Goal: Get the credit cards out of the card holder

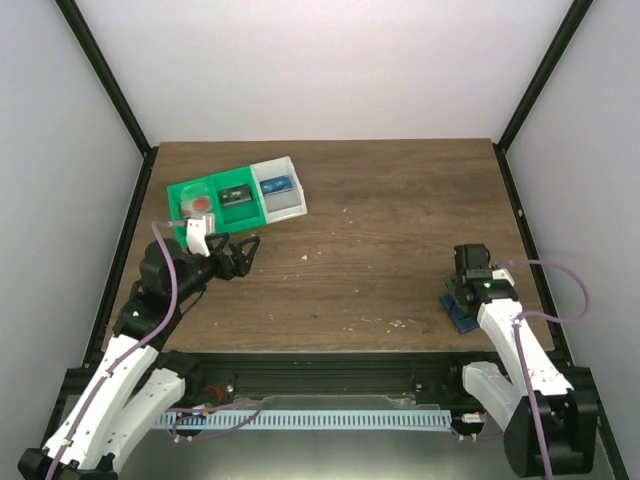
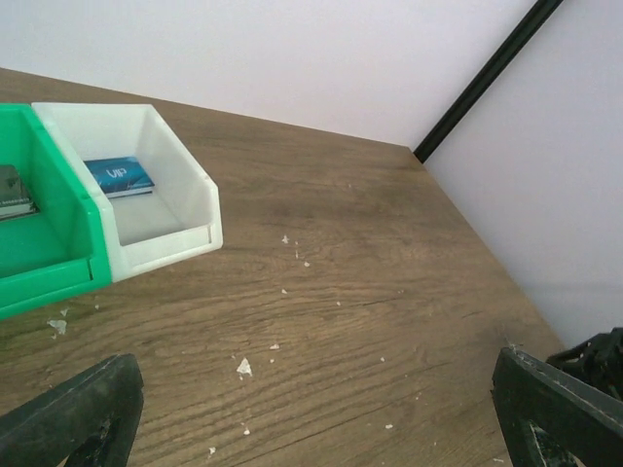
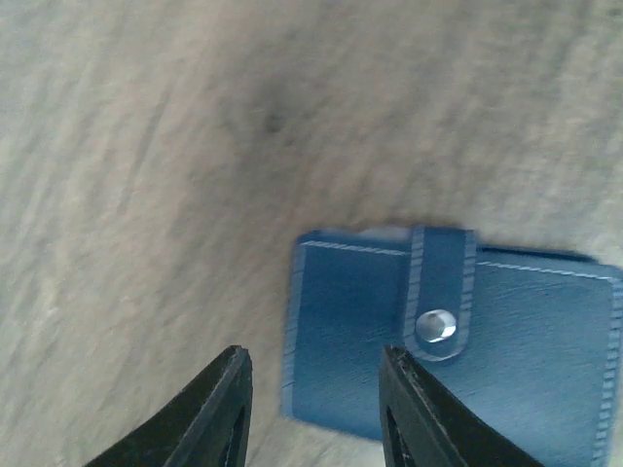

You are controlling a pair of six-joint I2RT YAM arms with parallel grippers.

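Right gripper (image 3: 313, 389) released: the closed card holder (image 3: 526, 341) lies flat beneath, one edge between the jaws, the rest beyond one finger. Centre your jaws over the snap strap (image 3: 438, 292) before descending.

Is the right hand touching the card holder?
Cannot tell. In the right wrist view, one finger of the right hand overlaps a corner of the card holder, but blur hides any contact or gap.

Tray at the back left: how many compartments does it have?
3, side by side: the left green compartment, the middle green compartment, and the white compartment at the right end, holding a blue card.
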